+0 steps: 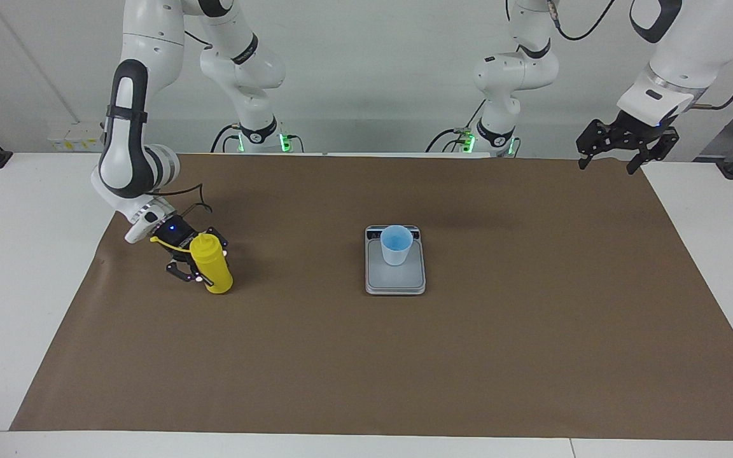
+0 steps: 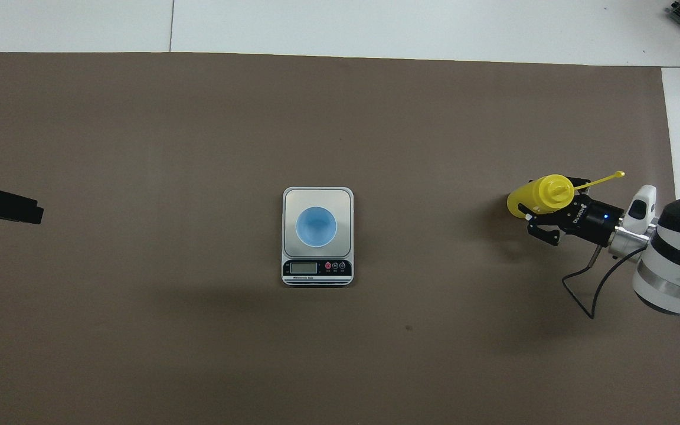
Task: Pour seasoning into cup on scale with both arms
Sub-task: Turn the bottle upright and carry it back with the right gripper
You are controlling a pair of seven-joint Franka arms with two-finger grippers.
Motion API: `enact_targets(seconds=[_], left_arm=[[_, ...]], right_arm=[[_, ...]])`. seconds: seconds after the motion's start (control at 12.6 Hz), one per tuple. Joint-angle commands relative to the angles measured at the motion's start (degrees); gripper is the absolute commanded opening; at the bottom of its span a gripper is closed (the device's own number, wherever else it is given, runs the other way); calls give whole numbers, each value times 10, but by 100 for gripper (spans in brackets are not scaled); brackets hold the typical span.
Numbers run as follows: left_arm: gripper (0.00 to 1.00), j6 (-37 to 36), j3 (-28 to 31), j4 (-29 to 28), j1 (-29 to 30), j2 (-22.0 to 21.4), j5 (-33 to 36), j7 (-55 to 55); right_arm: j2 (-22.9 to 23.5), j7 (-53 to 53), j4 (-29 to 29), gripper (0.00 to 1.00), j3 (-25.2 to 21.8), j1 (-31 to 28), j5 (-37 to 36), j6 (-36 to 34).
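The yellow seasoning point(image 1: 212, 270) bottle leans slightly at the right arm's end of the brown mat, its base down at the mat. My right gripper point(image 1: 203, 262) is shut on its body from the side; in the overhead view the right gripper point(image 2: 538, 203) and the seasoning point(image 2: 543, 193) show with the cap strap sticking out. The light blue cup point(image 1: 396, 245) stands upright on the silver-grey scale point(image 1: 395, 281) at the middle of the mat; from overhead, cup point(image 2: 316, 226) on scale point(image 2: 293, 198). My left gripper point(image 1: 606, 166) hangs open over the mat's edge at the left arm's end, holding nothing.
The brown mat point(image 1: 500, 356) covers most of the white table point(image 1: 16, 254). Two white arm bases with green lights point(image 1: 285, 141) stand at the robots' edge. A black cable point(image 2: 582, 289) loops from the right wrist down to the mat.
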Motion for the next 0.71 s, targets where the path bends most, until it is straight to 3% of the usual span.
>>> enact_targets(seconds=[0.0,0.08,0.63], left_arm=[[100,-5,-3,-8,6,-12,7,2],[100,-5,-3,-8,6,-12,7,2],[100,-5,-3,-8,6,-12,6,2]], right_arm=[[-6,-38,-6,66,6,-8,22,-9],[-6,-42,-6,100,6,-7,28,-8],[-7,-41,-10,100,4,-17,22,-10]])
